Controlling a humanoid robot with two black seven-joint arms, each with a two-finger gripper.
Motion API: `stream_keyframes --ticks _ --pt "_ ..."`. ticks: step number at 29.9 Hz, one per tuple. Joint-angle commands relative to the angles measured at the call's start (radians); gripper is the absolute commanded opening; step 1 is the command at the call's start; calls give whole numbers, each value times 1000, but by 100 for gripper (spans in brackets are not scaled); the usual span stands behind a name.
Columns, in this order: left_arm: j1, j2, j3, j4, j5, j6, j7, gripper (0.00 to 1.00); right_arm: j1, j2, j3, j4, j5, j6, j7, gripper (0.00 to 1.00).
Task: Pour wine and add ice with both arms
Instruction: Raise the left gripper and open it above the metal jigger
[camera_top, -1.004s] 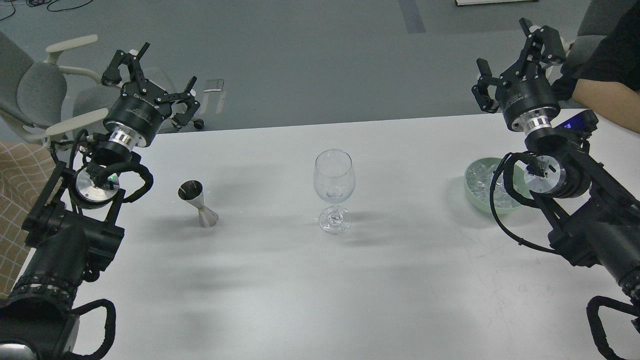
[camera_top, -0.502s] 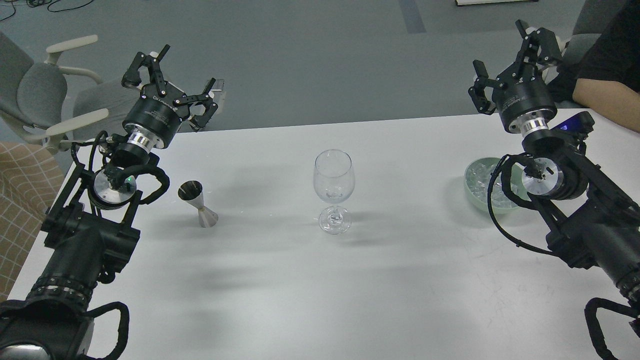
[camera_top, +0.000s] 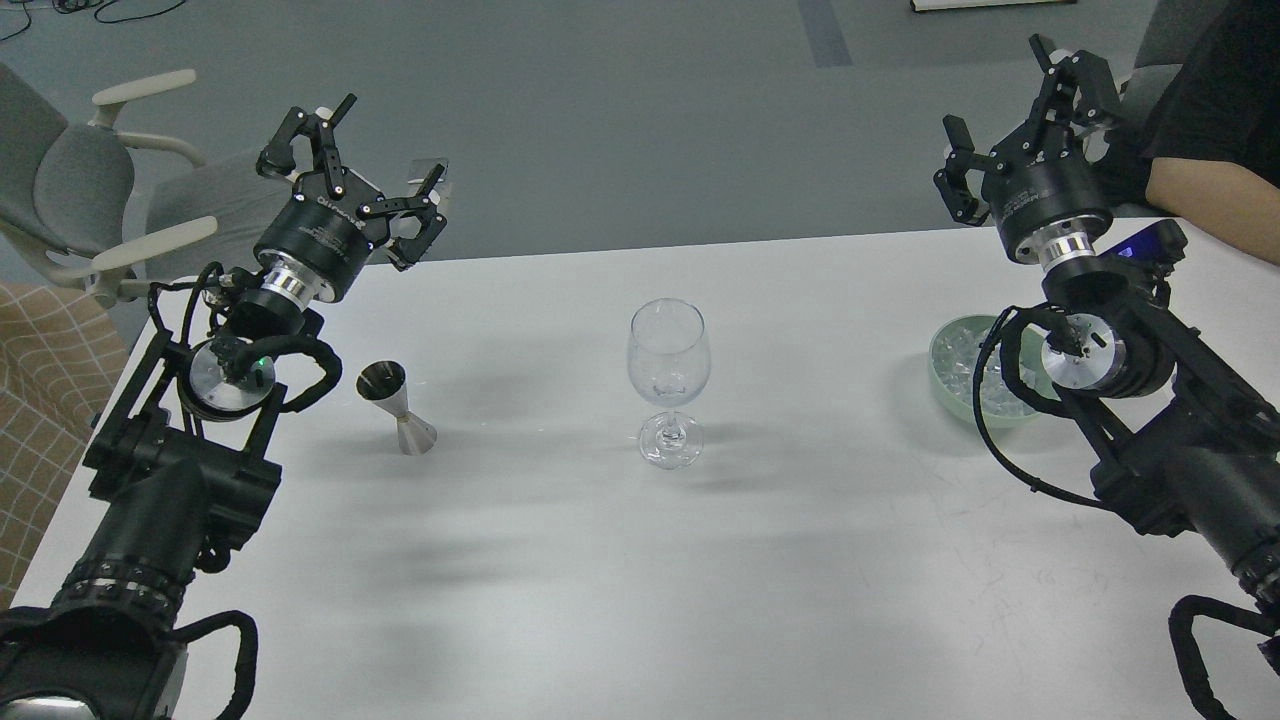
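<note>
A clear stemmed wine glass (camera_top: 668, 380) stands upright at the middle of the white table (camera_top: 640, 560). A small steel jigger (camera_top: 396, 407) stands to its left. A pale green bowl (camera_top: 950, 385) holds a pile of clear ice cubes (camera_top: 958, 356) at the right, partly hidden by my right arm. My left gripper (camera_top: 365, 170) is open and empty, raised above the table's far left edge, up and left of the jigger. My right gripper (camera_top: 1015, 125) is open and empty, raised behind the bowl.
A grey office chair (camera_top: 90, 190) stands beyond the table's left corner. A person's arm in a black sleeve (camera_top: 1200, 170) rests at the far right edge, next to a dark phone-like object (camera_top: 1150, 243).
My left gripper has moved slightly right. My right gripper has shifted only slightly. Glass, jigger and bowl have not moved.
</note>
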Motion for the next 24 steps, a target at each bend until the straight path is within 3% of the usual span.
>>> stream_keyframes --ticks 1,12,24 --pt "1 0 -3 -2 -1 0 0 98 -1 0 -1 0 -2 0 0 100" --pt "6 0 -3 -5 -1 0 4 98 -1 0 -1 8 -2 0 0 100" --pt "34 6 -15 -41 -14 0 46 98 -1 0 -1 8 -2 0 0 100"
